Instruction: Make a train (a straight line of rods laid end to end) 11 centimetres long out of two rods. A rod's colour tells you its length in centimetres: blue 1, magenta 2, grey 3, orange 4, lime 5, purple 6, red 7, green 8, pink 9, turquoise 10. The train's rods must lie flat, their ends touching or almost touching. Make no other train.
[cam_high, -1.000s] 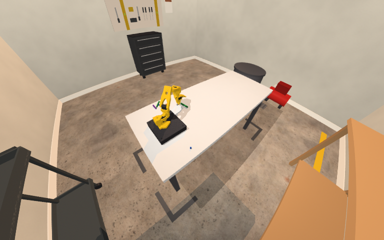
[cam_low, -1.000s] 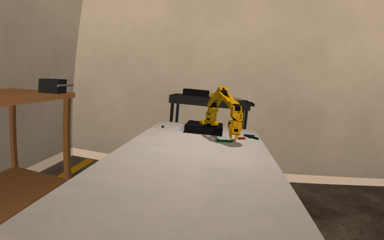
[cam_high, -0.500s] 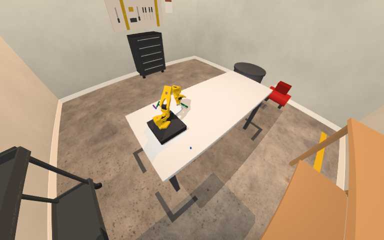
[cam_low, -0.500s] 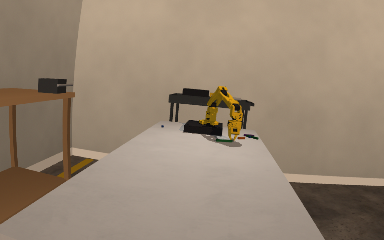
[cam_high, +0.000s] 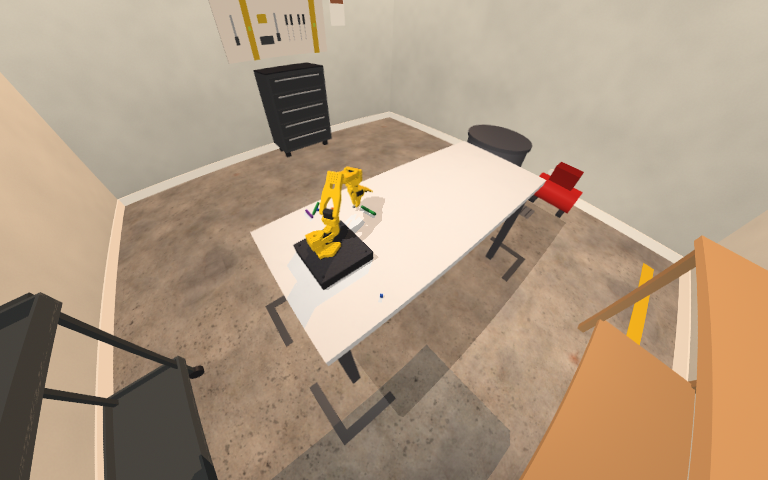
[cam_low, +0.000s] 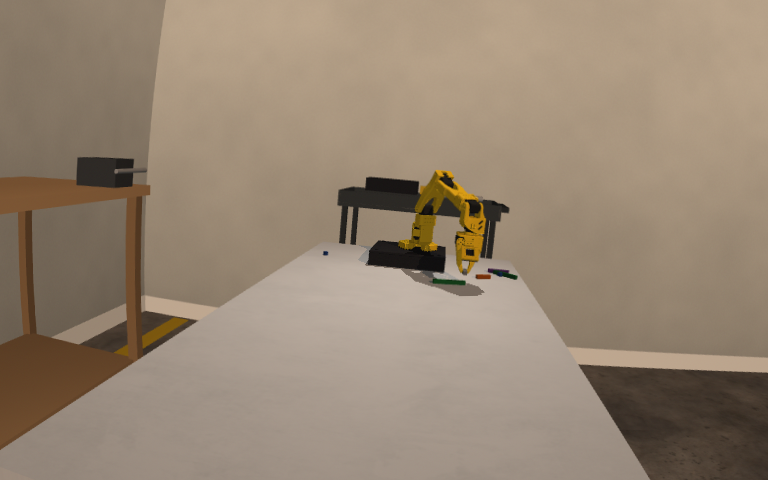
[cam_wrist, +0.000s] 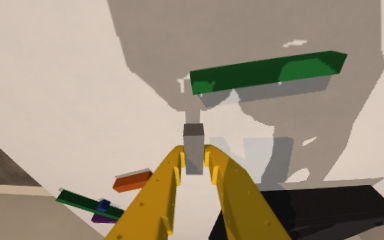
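Gripping one grey rod (cam_wrist: 193, 149) between its two yellow fingers, the gripper (cam_wrist: 194, 161) points down at the white table (cam_low: 339, 362) and holds the rod clear of the surface, just short of a green rod (cam_wrist: 265, 72) lying flat ahead of it. Two green rods show in all: the second green rod (cam_wrist: 85, 202) lies off to the side in a small cluster, crossing one purple rod (cam_wrist: 102, 218), with a small blue rod (cam_wrist: 103, 205) on top and one orange rod (cam_wrist: 132, 181) just beside. Another blue rod (cam_high: 381, 295) sits alone, well apart, past the black base (cam_high: 353, 263) of the single arm (cam_high: 331, 209).
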